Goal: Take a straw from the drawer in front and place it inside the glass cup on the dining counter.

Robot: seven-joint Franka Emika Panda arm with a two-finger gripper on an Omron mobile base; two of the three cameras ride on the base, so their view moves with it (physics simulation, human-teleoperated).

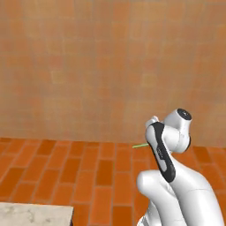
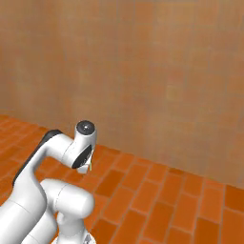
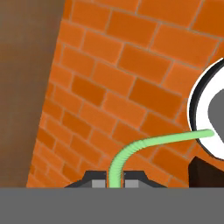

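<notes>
In the hand view, my gripper (image 3: pixel 114 181) is shut on the pale-green straw (image 3: pixel 144 143). The straw rises from between the two fingertips (image 3: pixel 97 183) and bends off to the right. In the left base view, a short green end of the straw (image 1: pixel 140 145) pokes out to the left from behind my folded arm, above the brick floor. In the right base view, a pale sliver of the straw (image 2: pixel 89 167) shows under the wrist. A pale marbled corner at lower left looks like the dining counter (image 1: pixel 35 214). The drawer and the glass cup are out of view.
An orange-brown tiled wall (image 1: pixel 106 66) stands straight ahead. An orange brick floor (image 1: pixel 79 172) runs from the wall back to my base. The same wall (image 2: pixel 157 71) and floor (image 2: pixel 162 200) show in the right base view.
</notes>
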